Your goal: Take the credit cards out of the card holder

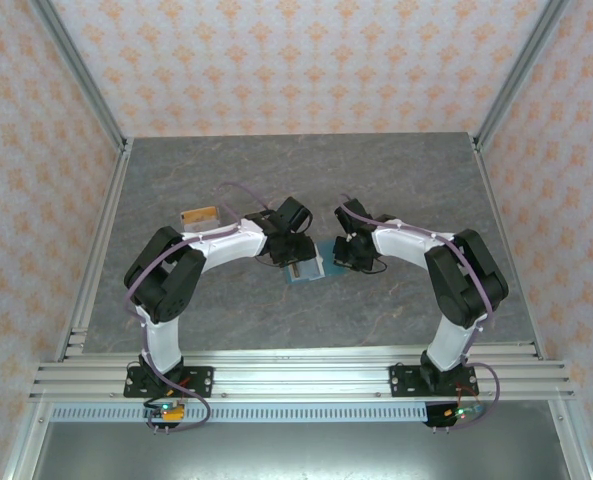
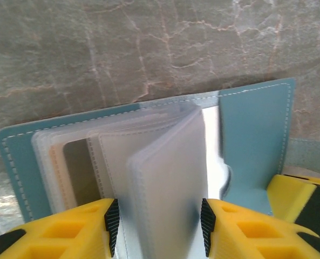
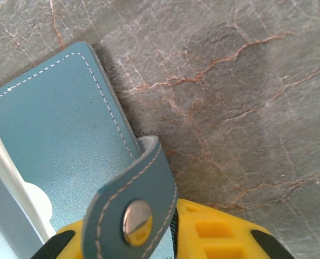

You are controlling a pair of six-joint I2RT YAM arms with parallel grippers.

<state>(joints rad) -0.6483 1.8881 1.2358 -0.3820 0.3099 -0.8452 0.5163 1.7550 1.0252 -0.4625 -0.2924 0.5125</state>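
The card holder lies open near the middle of the grey marbled counter, a little toward its near edge, with both arms meeting over it.

The left gripper reaches down onto the holder's inner pages. In the left wrist view the left gripper is partly spread, its black pads standing on either side of a raised frosted sleeve that fills the gap between them. The right-hand pad touches the sleeve's edge. Whether the pads actually squeeze the sleeve cannot be told. More frosted sleeves fan out to the left over the teal card holder, and a dull brown card shows through one of them.

The right gripper sits at the holder's right side. In the right wrist view the right gripper is nearly pressed together, and it pinches the card holder by its closing tab. The tab curls up off the counter over the yellow fingers, its metal snap facing the camera. The teal cover beside it lies flat on the counter.

An open, partly orange-tan box stands on the counter toward the left edge, farther back than the holder and apart from it, just behind the left arm.
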